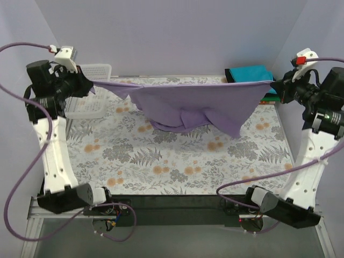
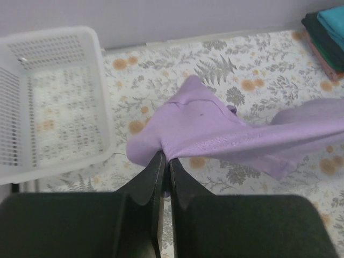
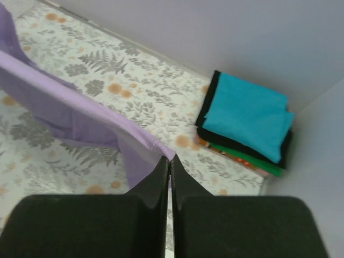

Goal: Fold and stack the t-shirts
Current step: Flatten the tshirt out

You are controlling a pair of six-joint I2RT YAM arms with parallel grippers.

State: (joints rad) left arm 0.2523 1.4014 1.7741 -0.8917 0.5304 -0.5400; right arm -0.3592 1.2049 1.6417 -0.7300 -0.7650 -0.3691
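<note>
The lavender-purple t-shirt (image 1: 193, 102) hangs stretched between both grippers above the table's far half, its lower part sagging onto the cloth. My left gripper (image 1: 92, 81) is shut on the shirt's left edge; in the left wrist view the gripper (image 2: 165, 158) pinches the purple cloth (image 2: 209, 129). My right gripper (image 1: 274, 85) is shut on the shirt's right edge; in the right wrist view the gripper (image 3: 169, 160) pinches the cloth (image 3: 64, 107). A stack of folded shirts, teal (image 3: 244, 115) on top with dark green and orange-red below, lies at the far right corner (image 1: 250, 73).
A white plastic mesh basket (image 1: 92, 97) stands at the far left, also in the left wrist view (image 2: 51, 102). The floral table cloth (image 1: 177, 161) covers the table. Lavender walls close in the back and sides.
</note>
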